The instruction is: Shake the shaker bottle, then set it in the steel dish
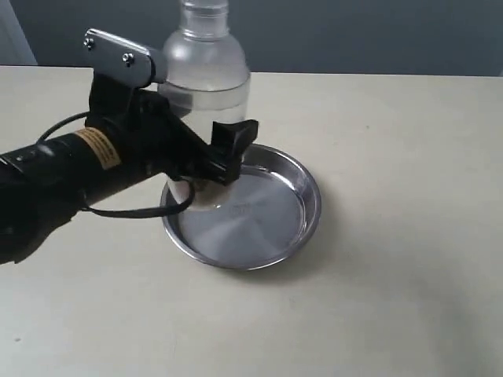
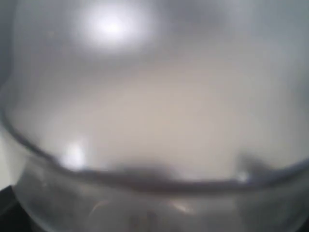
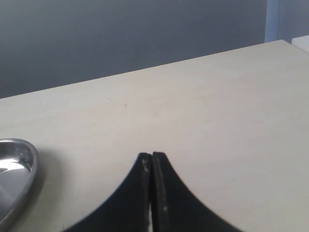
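The left pincer (image 1: 211, 145), clamped round the lower body of the shaker bottle (image 1: 206, 71), holds it upright over the edge of the steel dish (image 1: 311, 206) beneath the pincer (base hidden), so letting go here could seat it on the sloped rim and topple it.

Left arm (image 1: 47, 177): black, rounded, matte casing. Yellow label (image 1: 98, 148) with dark print wrapped round it. Silver metal bracket (image 1: 118, 53) on top, two screws (image 1: 126, 57). Thin black cable (image 1: 134, 212) looping underneath. Black blocky finger (image 1: 234, 145), squared tip. Right gripper (image 3: 152, 159): two black fingers (image 3: 166, 203), flared wide at base, narrow at tips, pale scuffs along inner edges.
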`<state>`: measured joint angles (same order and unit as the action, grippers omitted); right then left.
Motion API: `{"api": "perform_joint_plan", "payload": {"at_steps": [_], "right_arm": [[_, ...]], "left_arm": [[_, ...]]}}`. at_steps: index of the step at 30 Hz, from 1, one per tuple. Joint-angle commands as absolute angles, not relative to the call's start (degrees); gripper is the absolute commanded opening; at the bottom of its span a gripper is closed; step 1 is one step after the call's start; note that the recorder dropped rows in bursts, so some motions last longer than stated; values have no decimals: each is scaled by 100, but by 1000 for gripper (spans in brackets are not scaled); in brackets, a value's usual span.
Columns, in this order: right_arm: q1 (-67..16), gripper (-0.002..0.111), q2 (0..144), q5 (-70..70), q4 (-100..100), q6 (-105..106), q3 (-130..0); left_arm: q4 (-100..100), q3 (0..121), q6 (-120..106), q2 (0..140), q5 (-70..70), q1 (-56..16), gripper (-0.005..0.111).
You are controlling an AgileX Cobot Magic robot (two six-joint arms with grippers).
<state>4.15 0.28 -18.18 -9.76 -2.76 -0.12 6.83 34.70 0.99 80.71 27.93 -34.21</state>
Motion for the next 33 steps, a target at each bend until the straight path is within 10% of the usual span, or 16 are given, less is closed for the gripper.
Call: {"api": "perform_joint_plan", "payload": {"at_steps": [1, 33], "right_arm": [[392, -1, 0, -1768, -967, -277, 0], [392, -1, 0, -1768, -969, -277, 0]], "left_arm": [[823, 3627, 54, 8000, 2821, -3520, 0], [1338, 3894, -80, 8803, 2104, -3885, 0]]}}
